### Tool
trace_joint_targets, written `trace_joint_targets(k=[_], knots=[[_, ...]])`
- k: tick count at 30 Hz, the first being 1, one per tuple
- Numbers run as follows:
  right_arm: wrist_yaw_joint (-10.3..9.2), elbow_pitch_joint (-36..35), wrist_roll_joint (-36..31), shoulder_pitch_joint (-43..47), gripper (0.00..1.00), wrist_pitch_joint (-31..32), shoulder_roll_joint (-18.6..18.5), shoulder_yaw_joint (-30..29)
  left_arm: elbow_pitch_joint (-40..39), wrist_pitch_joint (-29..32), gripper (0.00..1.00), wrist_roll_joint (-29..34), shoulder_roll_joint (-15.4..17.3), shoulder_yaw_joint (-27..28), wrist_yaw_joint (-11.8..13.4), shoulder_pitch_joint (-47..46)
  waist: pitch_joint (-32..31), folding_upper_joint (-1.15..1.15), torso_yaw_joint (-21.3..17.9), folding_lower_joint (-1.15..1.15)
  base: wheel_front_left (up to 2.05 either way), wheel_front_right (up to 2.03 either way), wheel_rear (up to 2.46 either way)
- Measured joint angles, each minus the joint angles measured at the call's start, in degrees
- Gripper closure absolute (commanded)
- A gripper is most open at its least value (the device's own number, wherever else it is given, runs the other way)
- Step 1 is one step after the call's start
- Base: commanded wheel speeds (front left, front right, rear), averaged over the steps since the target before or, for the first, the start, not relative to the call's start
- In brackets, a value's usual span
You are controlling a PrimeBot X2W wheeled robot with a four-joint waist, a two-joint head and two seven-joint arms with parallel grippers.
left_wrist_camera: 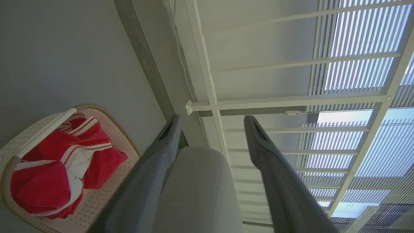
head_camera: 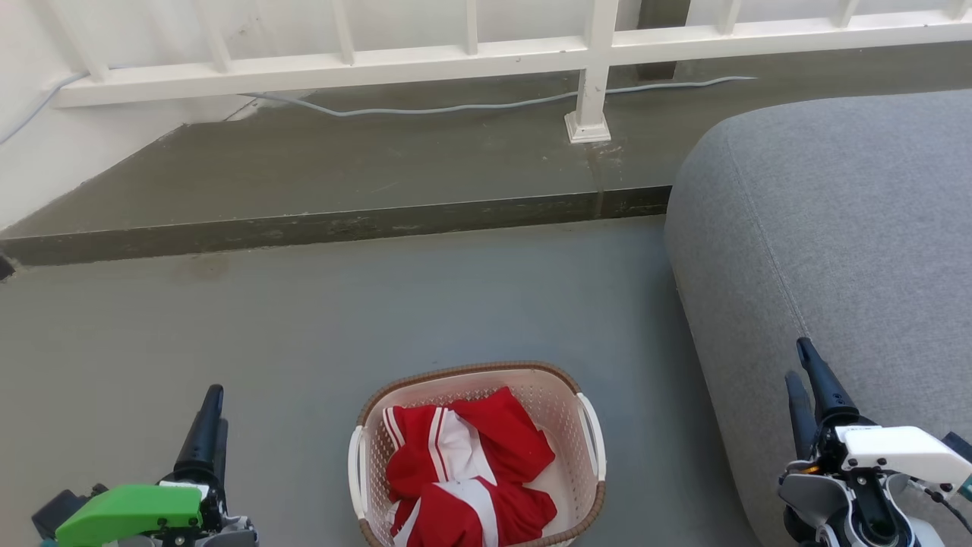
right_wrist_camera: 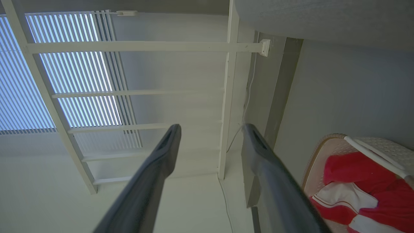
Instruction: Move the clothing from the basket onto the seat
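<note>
- Clothing [head_camera: 467, 475]: two red garments with white panels and thin stripes, crumpled together inside the basket [head_camera: 471, 370], heaped toward its left side; bare perforated bottom shows at its right side
- Basket stands on the grey floor [head_camera: 342, 319]; the seat [head_camera: 835, 228] lies just right of the basket, its rounded edge close to the basket's right handle but apart from it
- Left hand [left_wrist_camera: 212, 119]: well left of the basket, fingers spread, nothing between them
- Right hand [right_wrist_camera: 210, 127]: right of the basket, in front of the seat's edge, fingers likewise spread and empty
- Handling, as judged: the cloth looks light, soft and limp, probably smooth; it will drape and trail when lifted; not fragile
- The two pieces overlap, so one may drag the other up or shed it part-way
- Where to take hold, as judged: the raised red fold on top of the heap, near the basket's middle, bunched enough to pinch and clear of the walls
- Avoid the flat edges lying against the basket's bottom and sides
- Risk, as judged: the basket looks light; cloth snagging on the rim could lift or tip it
</note>
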Motion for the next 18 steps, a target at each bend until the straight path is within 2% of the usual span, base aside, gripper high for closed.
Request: trace_joint_targets(k=[8, 18], knots=[[0.00, -1.51, -7.32, -0.27, 0.00, -1.31, -0.37, 0.60, -1.78, -1.38, 0.00, 6.83, 1.58, -0.80, 0.00, 0.00, 0.06, 0.00, -0.04, 0.00, 0.00, 0.00, 0.00], [-0.59, -3.55, -17.63, -1.04, 0.00, -3.31, -0.71, 3.50, -4.71, -3.47, 0.00, 17.27, 1.93, -1.69, 0.37, 0.01, 0.28, 0.00, -0.02, 0.00, 0.00, 0.00, 0.00]])
